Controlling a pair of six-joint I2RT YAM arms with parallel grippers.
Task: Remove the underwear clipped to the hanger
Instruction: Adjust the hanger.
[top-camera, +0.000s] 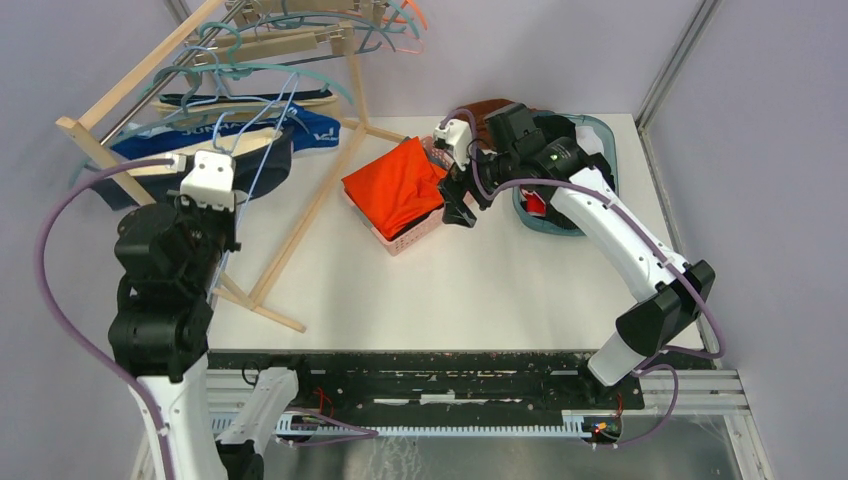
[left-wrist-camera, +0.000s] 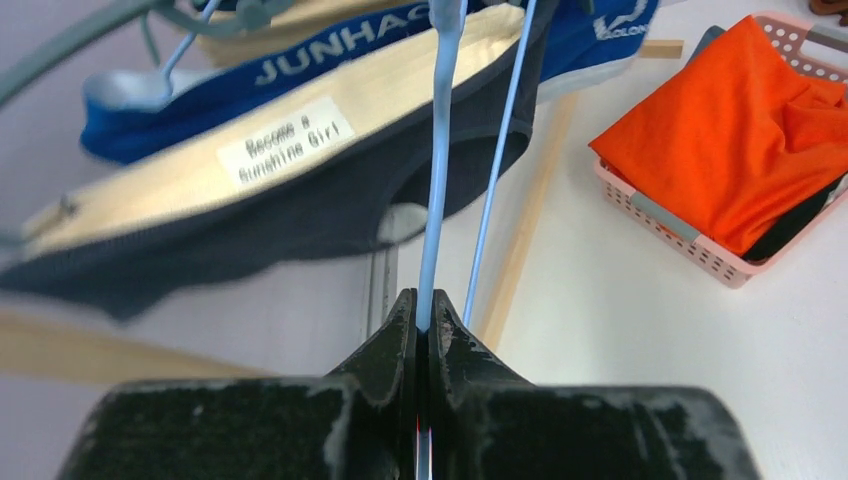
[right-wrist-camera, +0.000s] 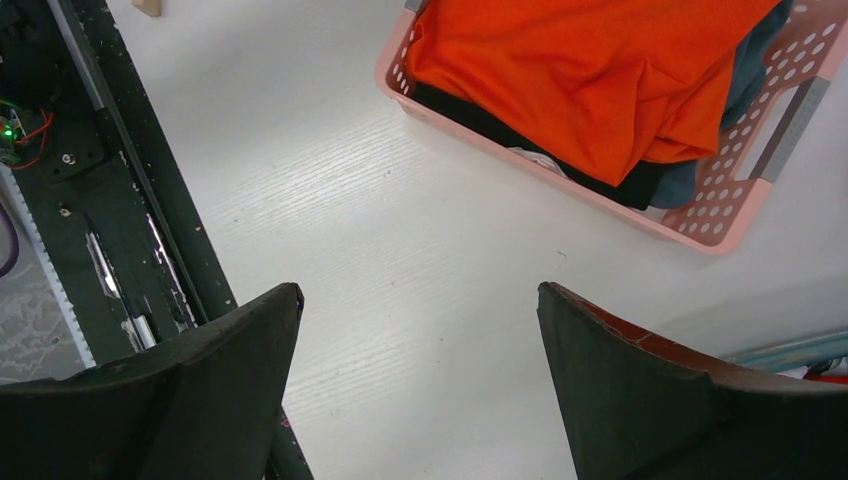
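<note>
Top external first: your left gripper (top-camera: 222, 202) is up at the wooden rack (top-camera: 300, 215). The navy brief (top-camera: 272, 165) hangs just beyond it and the royal blue brief (top-camera: 312, 130) farther out past that. From this angle you probably can't judge how its fingers stand, because the wrist body covers them. Your right gripper (top-camera: 463, 212) hangs over the table (top-camera: 450, 290), with the pink basket (top-camera: 405, 243) just beside it holding the orange garment (top-camera: 395, 185).

Left wrist: the fingers are pressed together on a thin bar of the light-blue hanger (left-wrist-camera: 438, 190), which rises straight up from the fingertips. A second blue bar runs just to the right of it. Ahead and to the left of the grip, the navy brief sags across the view, its beige lining and a white label (left-wrist-camera: 287, 142) facing you. The royal blue brief sits beyond it, with white lettering along the waistband.

Right wrist: the jaws are spread wide over the white table, well apart from any cloth. The pink basket lies ahead and to the right of the fingers, with the orange garment piled in it over darker clothing.
</note>
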